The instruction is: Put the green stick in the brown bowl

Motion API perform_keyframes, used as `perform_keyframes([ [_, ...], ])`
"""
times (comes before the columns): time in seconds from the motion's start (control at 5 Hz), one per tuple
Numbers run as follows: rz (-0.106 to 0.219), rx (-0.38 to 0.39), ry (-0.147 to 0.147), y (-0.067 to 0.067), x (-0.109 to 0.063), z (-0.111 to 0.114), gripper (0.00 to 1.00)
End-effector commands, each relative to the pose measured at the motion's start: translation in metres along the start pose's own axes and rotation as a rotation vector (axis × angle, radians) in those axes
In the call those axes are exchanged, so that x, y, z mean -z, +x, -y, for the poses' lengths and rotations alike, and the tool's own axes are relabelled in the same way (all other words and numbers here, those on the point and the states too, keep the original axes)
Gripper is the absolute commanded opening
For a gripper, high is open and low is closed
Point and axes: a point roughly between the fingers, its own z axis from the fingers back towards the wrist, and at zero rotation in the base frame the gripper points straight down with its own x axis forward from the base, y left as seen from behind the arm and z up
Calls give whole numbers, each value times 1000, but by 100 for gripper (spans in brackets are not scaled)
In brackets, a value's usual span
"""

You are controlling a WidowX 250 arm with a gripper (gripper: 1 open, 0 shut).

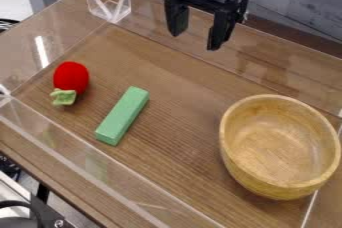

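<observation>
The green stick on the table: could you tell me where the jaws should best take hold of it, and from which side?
Grip the green stick at its middle, coming straight down from above, jaws across its narrow width. It lies flat and diagonal on the table, so the wrist probably needs turning to match. Its long sides are clear; the red toy sits apart.

light green stick (122,115), tan grained bowl (279,145), red toy (70,78)

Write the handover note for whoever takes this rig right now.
Tool: open, empty, hanging above the far side of the table, pointing down.
Green stick: lying flat on the table, left of centre, beside the red toy, untouched.
Bowl: near right corner, empty.
Done: nothing yet.
Left: go to the stick, grasp it, carry it over the bowl, release.
</observation>
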Motion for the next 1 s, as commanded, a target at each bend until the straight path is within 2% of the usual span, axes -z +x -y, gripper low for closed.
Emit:
perform_keyframes([
  [0.0,-25,-43,-2,-6,11,-5,100],
  [0.2,-29,-31,5,-27,17,-21,100],
  [0.4,-10,-28,16,-49,20,-41,100],
  [0.6,13,-27,26,-65,24,-61,100],
  [0.8,34,37,30,-67,34,-60,100],
])
